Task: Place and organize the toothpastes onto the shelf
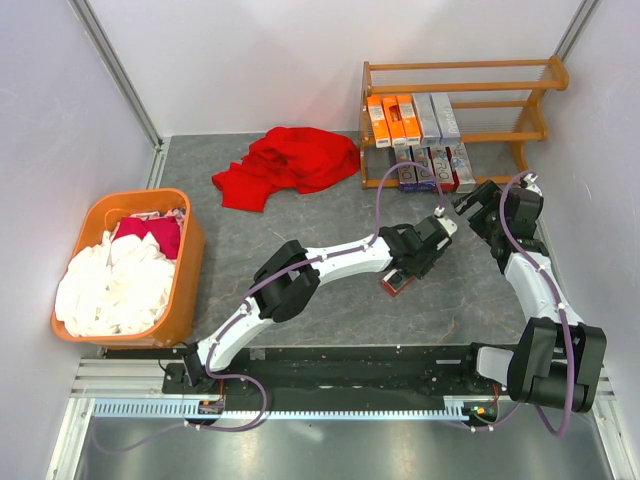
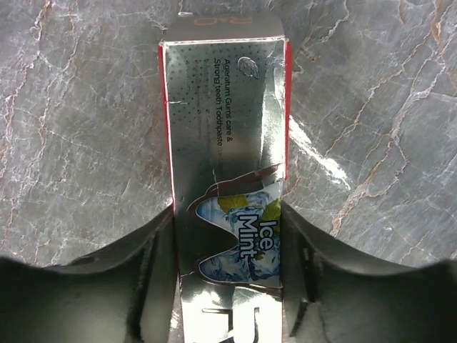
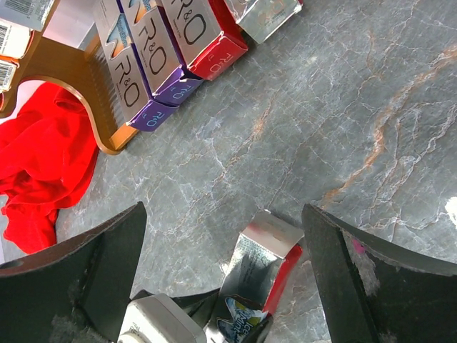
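My left gripper (image 1: pixel 408 268) is shut on a silver and red "Ice Mint" toothpaste box (image 1: pixel 396 284), held low at the marble table's middle right. In the left wrist view the box (image 2: pixel 225 143) runs lengthwise between my fingers (image 2: pixel 136 286). My right gripper (image 1: pixel 466 208) is open and empty just right of it; in its view the box (image 3: pixel 275 250) lies between its wide-spread jaws. The wooden shelf (image 1: pixel 545 75) stands at the back right. Three orange boxes (image 1: pixel 390 120) and two silver-grey ones (image 1: pixel 437 118) lie on its middle tier. Several purple, red and silver ones (image 1: pixel 432 166) lie on the bottom tier.
A red cloth (image 1: pixel 290 160) lies left of the shelf, also in the right wrist view (image 3: pixel 36 157). An orange basket (image 1: pixel 150 197) with white and red cloths stands at the left. White walls enclose the table.
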